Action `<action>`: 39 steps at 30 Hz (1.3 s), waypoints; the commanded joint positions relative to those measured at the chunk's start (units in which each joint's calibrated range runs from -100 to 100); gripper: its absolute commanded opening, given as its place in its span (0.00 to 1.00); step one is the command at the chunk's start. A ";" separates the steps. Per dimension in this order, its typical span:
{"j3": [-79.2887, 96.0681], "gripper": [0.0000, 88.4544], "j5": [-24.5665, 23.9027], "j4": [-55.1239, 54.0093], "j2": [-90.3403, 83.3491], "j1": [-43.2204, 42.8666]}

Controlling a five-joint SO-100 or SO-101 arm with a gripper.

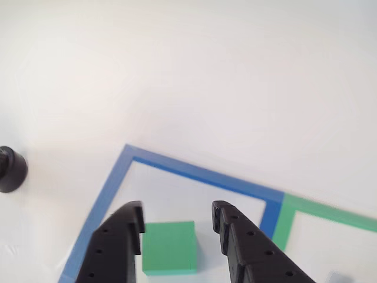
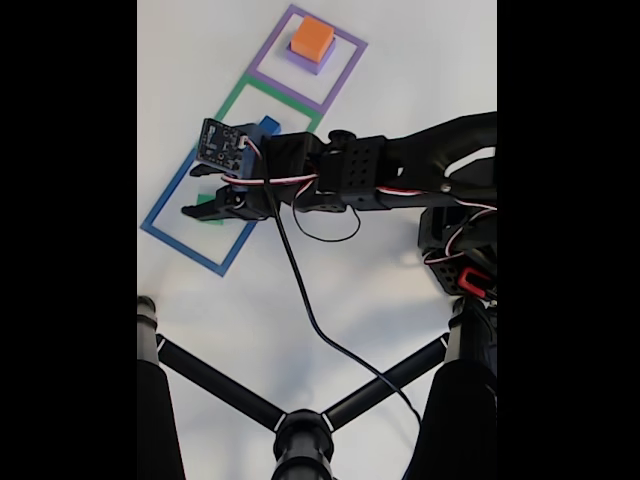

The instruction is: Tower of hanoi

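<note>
Other view: the gripper [image 1: 177, 221] comes in from the bottom edge w/ its black jaws apart, and the green cube [image 1: 169, 246] sits between them, nearer the left jaw, which looks to be just touching or nearly touching its side; the right jaw stands clear w/ white worktop [image 1: 206, 71] showing in the gap. The cube lies inside the blue tape square [image 1: 194, 173], close to its middle. To the right, a green tape square [image 1: 330, 212] shares a border w/ the blue one. A black round knob-like object [image 1: 10, 170] sits at the left edge, well apart.

To do this grasp well, the arm prob. needs to shift a touch left in this view so the cube sits centred, then drop low enough that the pads meet the cube's mid-height before closing. An off-centre squeeze would likely push the cube sideways or twist it.

Fixed view: the arm reaches in from the right, the gripper [image 2: 205, 208] over the blue tape square [image 2: 165, 235], a sliver of the green cube [image 2: 207, 200] visible under it. A blue block [image 2: 268, 125] sits in the green tape square [image 2: 240, 95], partly hidden by the wrist. An orange cube [image 2: 313, 37] rests on a purple block [image 2: 305, 62] in the purple tape square [image 2: 345, 70]. Lift should go straight up, clear of the blue block, before travelling.
</note>
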 commanded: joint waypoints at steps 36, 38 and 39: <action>-18.57 0.24 0.00 57.91 -23.71 24.36; -9.03 0.26 0.00 47.96 -25.79 25.66; -5.30 0.26 0.00 43.75 -26.51 26.12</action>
